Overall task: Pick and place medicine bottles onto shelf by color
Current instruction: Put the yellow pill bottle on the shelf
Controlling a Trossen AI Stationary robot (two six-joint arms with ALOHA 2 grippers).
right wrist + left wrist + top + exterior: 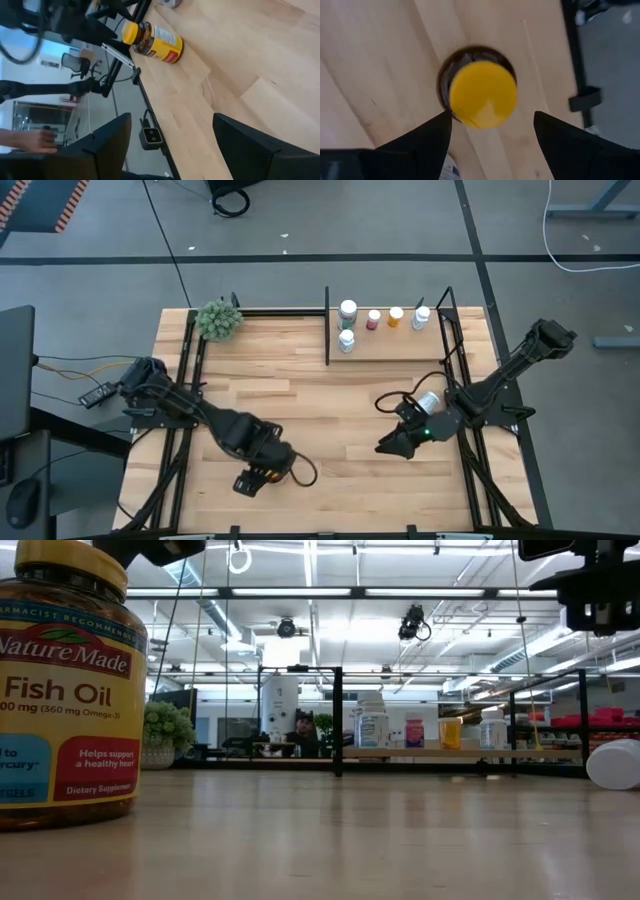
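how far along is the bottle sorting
Five bottles stand on the shelf. In hand: nothing yet; the left gripper hovers open over the yellow-lidded fish oil bottle. Left: that bottle, another beside it and a white bottle lying near the open right gripper.
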